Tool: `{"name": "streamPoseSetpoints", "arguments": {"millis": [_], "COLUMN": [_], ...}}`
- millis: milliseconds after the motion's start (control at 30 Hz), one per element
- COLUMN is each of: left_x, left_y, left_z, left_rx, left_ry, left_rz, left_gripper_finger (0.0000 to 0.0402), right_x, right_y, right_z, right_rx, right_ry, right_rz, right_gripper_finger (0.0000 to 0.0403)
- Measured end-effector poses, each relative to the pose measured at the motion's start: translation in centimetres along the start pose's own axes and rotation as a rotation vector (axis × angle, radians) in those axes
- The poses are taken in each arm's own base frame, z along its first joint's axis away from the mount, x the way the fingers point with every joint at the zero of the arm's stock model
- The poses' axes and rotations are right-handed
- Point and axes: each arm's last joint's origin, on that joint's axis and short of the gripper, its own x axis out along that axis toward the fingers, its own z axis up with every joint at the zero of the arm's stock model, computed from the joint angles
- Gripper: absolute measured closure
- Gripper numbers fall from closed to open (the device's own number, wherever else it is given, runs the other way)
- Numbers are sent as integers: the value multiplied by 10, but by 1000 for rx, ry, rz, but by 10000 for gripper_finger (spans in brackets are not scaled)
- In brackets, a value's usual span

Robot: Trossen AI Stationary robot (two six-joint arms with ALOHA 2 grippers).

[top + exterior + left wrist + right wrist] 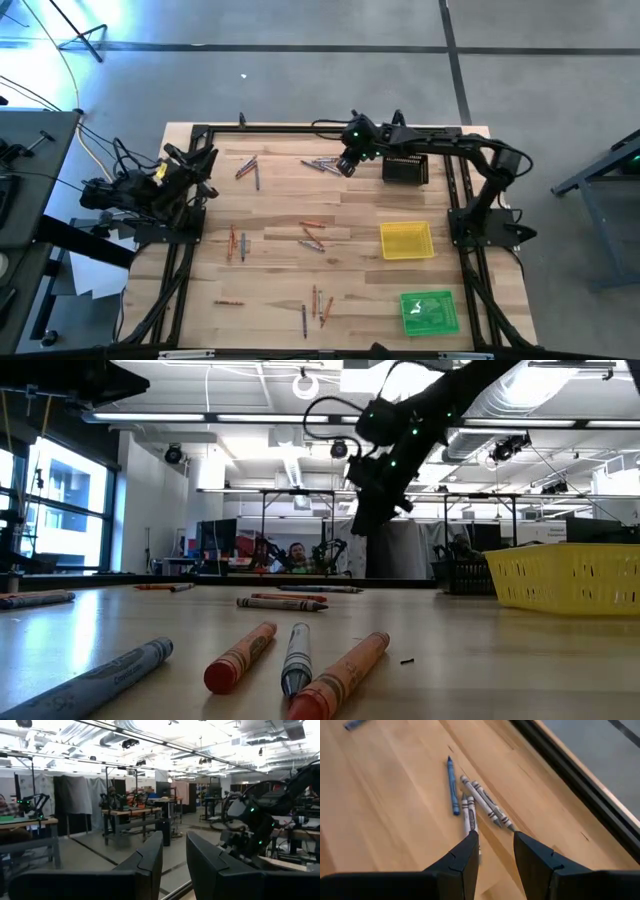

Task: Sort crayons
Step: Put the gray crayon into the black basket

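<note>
Crayons lie flat and scattered on the wooden table (350,205). A small cluster of grey crayons (482,802) and a blue one (452,787) lies near the far edge (320,165). My right gripper (495,840) hangs open above this cluster, slanting down, well clear of the table in the low view (368,515). My left gripper (175,845) is drawn back at the table's left edge (190,170), open, empty and pointing out into the room. Other crayons lie at mid-table (312,235), at the left (237,243) and near the front (318,305).
Three small square trays stand along the right side: black (405,168) at the far end, yellow (406,240) in the middle, green (430,310) nearest. A black frame rail (580,785) runs along the far edge just beyond the crayon cluster.
</note>
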Motion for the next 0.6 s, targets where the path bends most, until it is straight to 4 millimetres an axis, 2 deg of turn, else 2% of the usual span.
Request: {"name": "streamPoseSetpoints", "arguments": {"millis": [200, 400, 600], "left_x": [0, 0, 0], "left_y": [0, 0, 0], "left_z": [0, 0, 0], "left_rx": [33, 42, 41], "left_ry": [0, 0, 0], "left_rz": [0, 0, 0], "left_gripper_finger": [328, 328, 328], "right_x": [19, 19, 19], "right_y": [1, 0, -2], "right_z": [6, 15, 10], "right_rx": [-145, -204, -205], "right_ry": [40, 41, 101], "right_rz": [-16, -61, -107], "right_gripper_finger": [284, 284, 284]}}
